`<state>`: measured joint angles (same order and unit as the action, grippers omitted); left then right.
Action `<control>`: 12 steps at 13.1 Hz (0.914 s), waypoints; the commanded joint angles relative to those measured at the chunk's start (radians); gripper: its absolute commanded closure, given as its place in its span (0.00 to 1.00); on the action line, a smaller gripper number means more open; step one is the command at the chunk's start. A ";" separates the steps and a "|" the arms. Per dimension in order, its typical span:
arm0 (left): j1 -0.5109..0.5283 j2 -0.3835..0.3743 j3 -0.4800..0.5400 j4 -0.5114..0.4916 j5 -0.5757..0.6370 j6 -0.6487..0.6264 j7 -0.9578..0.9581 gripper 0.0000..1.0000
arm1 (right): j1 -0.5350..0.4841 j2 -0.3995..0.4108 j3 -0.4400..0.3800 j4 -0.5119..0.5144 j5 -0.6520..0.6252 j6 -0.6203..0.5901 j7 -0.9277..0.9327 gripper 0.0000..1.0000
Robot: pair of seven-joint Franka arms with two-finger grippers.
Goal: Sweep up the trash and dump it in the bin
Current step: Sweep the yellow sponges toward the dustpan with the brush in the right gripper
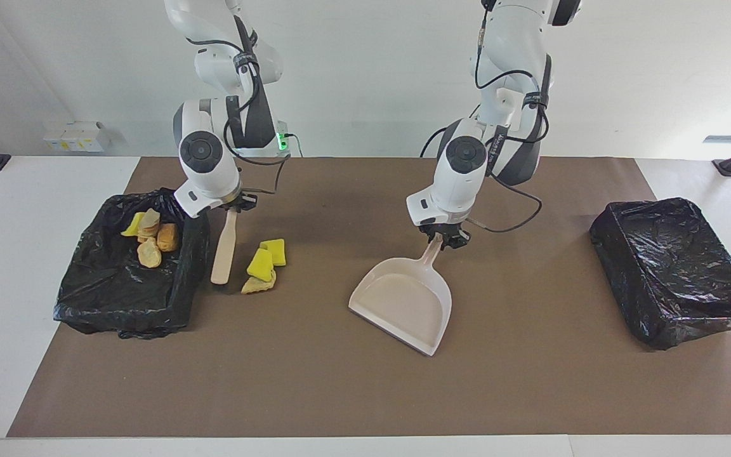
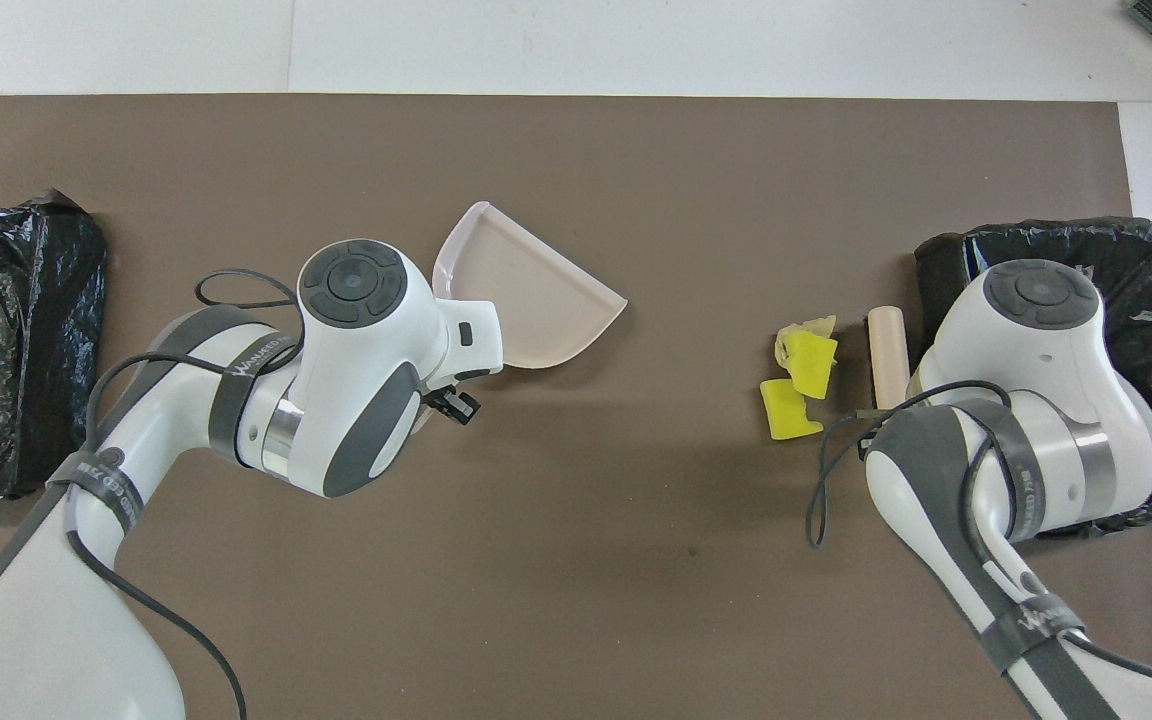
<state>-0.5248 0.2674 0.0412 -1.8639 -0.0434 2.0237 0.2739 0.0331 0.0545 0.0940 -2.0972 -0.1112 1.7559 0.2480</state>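
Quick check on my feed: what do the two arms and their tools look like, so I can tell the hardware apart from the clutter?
Both arms are glossy white with dark grey joint bands and round dark grey caps. Loose black cables loop along each forearm, and a grey band on each carries white lettering. The left tool and right tool are small, black and two-fingered, under white wrist housings.

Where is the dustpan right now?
In the facing view the dustpan sits near the middle of the brown mat, held by its handle in the left gripper, toward the left arm's end from the loose trash chunks.
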 commanded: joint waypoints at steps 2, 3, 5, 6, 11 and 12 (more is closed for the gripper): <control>0.043 -0.062 -0.001 -0.003 0.017 -0.056 0.100 1.00 | 0.004 0.007 0.009 -0.014 -0.001 0.036 0.028 1.00; 0.048 -0.072 0.000 -0.003 0.017 -0.069 0.126 1.00 | 0.005 0.019 0.009 -0.014 0.004 0.048 0.033 1.00; 0.083 -0.092 -0.001 -0.003 0.019 -0.106 0.288 1.00 | 0.031 0.045 0.010 -0.008 0.033 0.082 0.149 1.00; 0.091 -0.100 0.000 -0.003 0.020 -0.127 0.400 1.00 | 0.048 0.060 0.009 -0.006 0.038 0.114 0.167 1.00; 0.074 -0.152 -0.004 -0.090 0.169 -0.091 0.594 1.00 | 0.053 0.068 0.009 -0.030 0.068 0.131 0.180 1.00; 0.059 -0.152 -0.004 -0.104 0.213 -0.079 0.596 1.00 | 0.041 0.070 0.010 -0.030 0.117 0.131 0.183 1.00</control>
<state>-0.4345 0.1684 0.0351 -1.8949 0.1043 1.9042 0.8485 0.0968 0.1286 0.0990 -2.1061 -0.0523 1.8684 0.4189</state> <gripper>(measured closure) 0.670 0.744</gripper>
